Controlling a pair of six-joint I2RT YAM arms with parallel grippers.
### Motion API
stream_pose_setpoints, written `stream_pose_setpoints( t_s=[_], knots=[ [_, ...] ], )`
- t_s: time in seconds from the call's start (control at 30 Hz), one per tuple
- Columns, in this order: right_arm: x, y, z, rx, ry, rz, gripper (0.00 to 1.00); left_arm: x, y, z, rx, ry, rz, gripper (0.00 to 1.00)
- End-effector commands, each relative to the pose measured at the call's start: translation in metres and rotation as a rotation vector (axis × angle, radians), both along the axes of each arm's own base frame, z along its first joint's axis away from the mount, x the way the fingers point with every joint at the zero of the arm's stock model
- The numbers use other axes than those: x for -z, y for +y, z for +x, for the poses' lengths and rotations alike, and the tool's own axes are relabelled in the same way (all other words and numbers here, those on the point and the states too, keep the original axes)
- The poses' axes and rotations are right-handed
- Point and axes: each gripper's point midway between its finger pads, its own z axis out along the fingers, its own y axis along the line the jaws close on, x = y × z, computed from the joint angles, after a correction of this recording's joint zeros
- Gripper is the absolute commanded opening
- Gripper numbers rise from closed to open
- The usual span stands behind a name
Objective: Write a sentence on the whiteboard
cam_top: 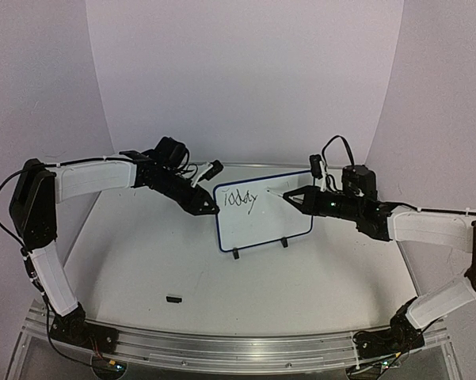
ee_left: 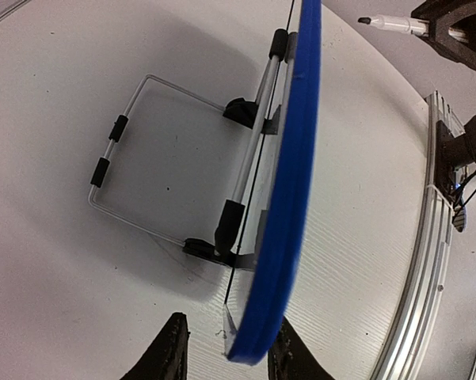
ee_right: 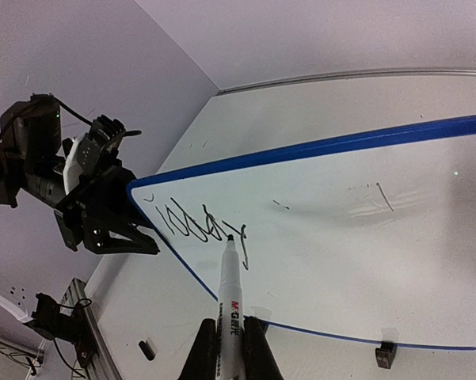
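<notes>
Looking down from above, I see the whiteboard (cam_top: pixel 263 222) standing upright near the middle of the bench (cam_top: pixel 142 261), propped on a wire stand (ee_left: pixel 135 142). My left tool (ee_left: pixel 228 336) straddles its blue rim at the left edge, fingers spread, with a gap showing on one side. My right tool (ee_right: pixel 230 336) is pinching a pen (ee_right: pixel 231 289), its tip at the board's face beside the sentence (ee_right: pixel 194 226), so far one black word near the top left, roughly "Today".
</notes>
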Motion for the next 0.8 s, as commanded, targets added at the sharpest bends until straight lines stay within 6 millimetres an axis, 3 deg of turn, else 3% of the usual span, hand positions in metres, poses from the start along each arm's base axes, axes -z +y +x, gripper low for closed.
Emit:
stream_pose_setpoints(
  t_s=[0.0, 0.53, 0.77],
  knots=[
    [-0.025, 0.010, 0.012, 0.004, -0.064, 0.040, 0.00, -0.009, -0.005, 0.014, -0.017, -0.069, -0.006, 0.32],
    [-0.010, 0.019, 0.024, 0.016, -0.039, 0.017, 0.00, -0.004, -0.013, 0.009, 0.006, -0.056, -0.004, 0.23],
    [-0.011, 0.021, 0.024, 0.012, -0.040, 0.025, 0.00, 0.000, -0.014, 0.009, 0.011, -0.053, 0.005, 0.10]
  ],
)
